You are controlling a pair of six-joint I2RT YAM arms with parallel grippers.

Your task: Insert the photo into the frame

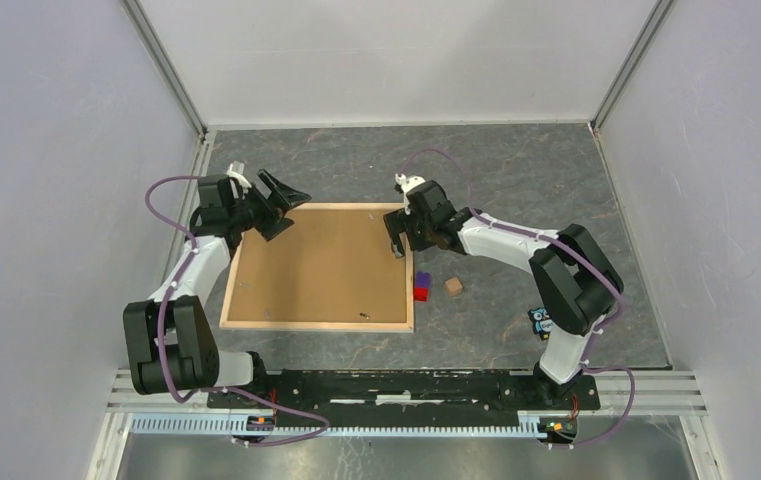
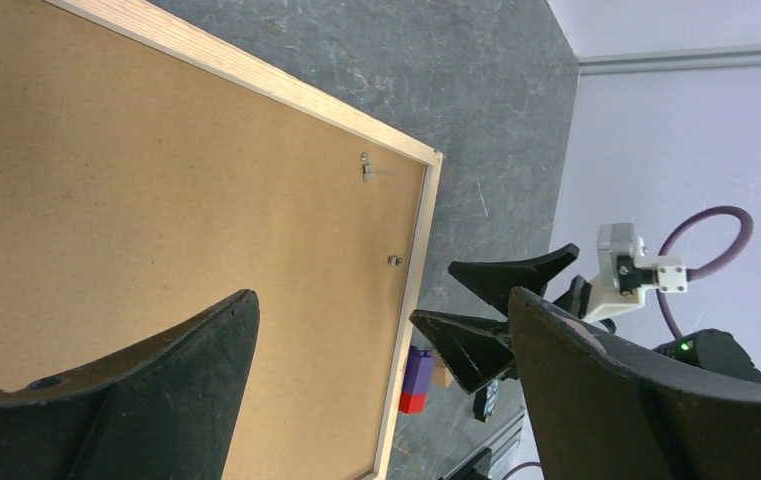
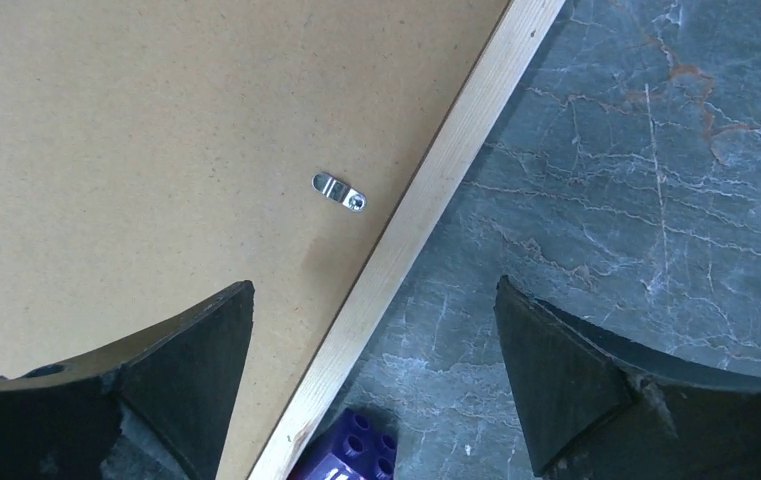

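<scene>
Large rect. frame of thin light wooden slats (image 1: 316, 325) lies back-up on the grey marbled counter (image 1: 516, 180), with a plain brown backing board (image 1: 326, 265) filling it. The photo isn't visible in any view, so can't tell if it sits under the board.

L end effector (image 2: 381, 292): fingers wide, nothing held, hovering at the frame's far-left corner. R end effector (image 3: 376, 283): fingers wide too, empty, straddling the right slat from above.

Risks, my guess:
- board not locked: small silver metal tab (image 3: 340, 192) points away from the slat, so the board could lift or slide if the frame gets moved.
- R fingers dropping or closing here would prob. hit the slat and skew the frame.
- purple-on-red stud block (image 1: 421, 286) just beside the right slat could jam a push that way.

Counts: frame 1, board 1, photo 0 seen, tabs at least 2 (left wrist view), stud block 1, small tan wooden cube (image 1: 453, 286) 1, arms 2.
</scene>
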